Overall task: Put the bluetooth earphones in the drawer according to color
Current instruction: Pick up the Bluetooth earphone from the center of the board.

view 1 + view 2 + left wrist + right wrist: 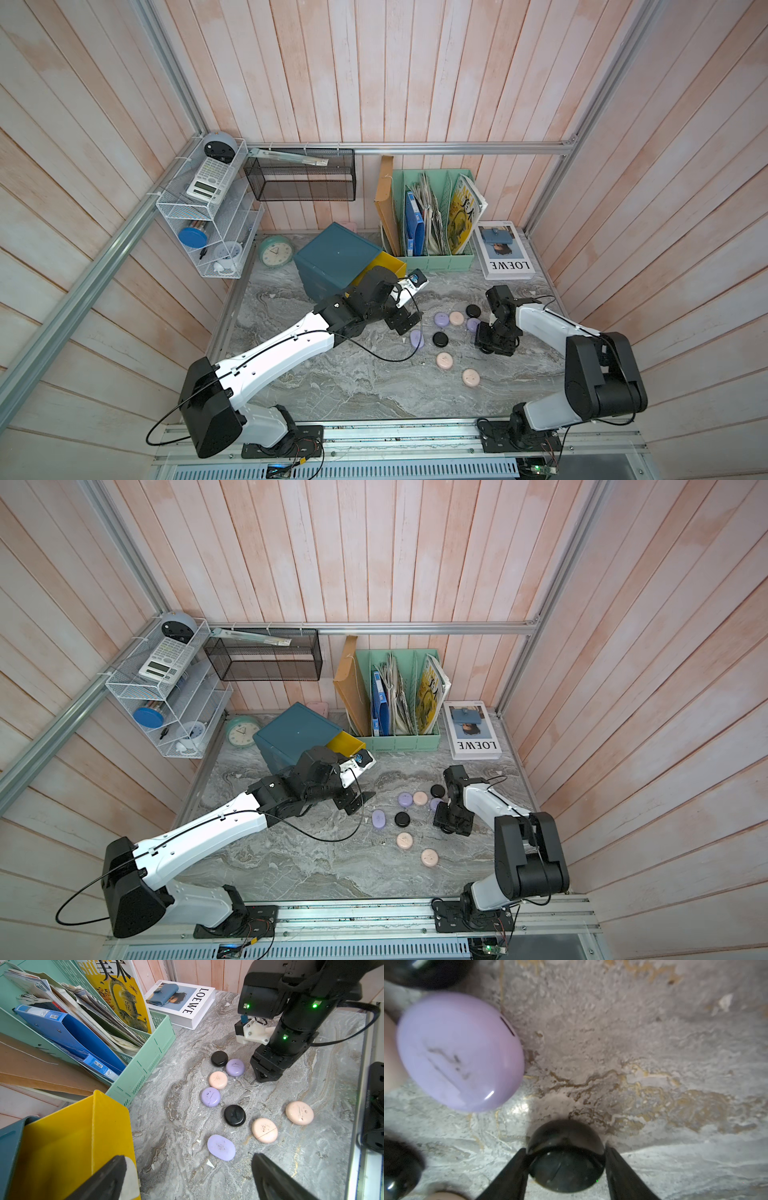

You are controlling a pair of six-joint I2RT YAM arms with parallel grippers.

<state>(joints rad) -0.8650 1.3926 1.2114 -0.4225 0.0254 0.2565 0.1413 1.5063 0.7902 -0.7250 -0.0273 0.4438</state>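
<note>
Several bluetooth earphones lie on the marble table: lilac [441, 318], pale pink [444, 360] and black [440, 339] cases. My right gripper [565, 1148] points down at the table, and its fingers press both sides of a black case [564, 1167]. A lilac case [458, 1051] lies close beside it. In both top views the right gripper [490, 347] hides that black case. The teal drawer chest [336, 257] has its yellow drawer [62, 1136] pulled out, with nothing inside where it shows. My left gripper [189, 1159] hangs open and holds nothing, between the yellow drawer and a lilac case [221, 1147].
A mint-green file rack [436, 216] with folders and a white LOEWE book [505, 253] stand along the back. A round clock [276, 250] sits left of the chest. A white wire shelf [208, 208] and a black mesh basket [301, 174] hang on the walls.
</note>
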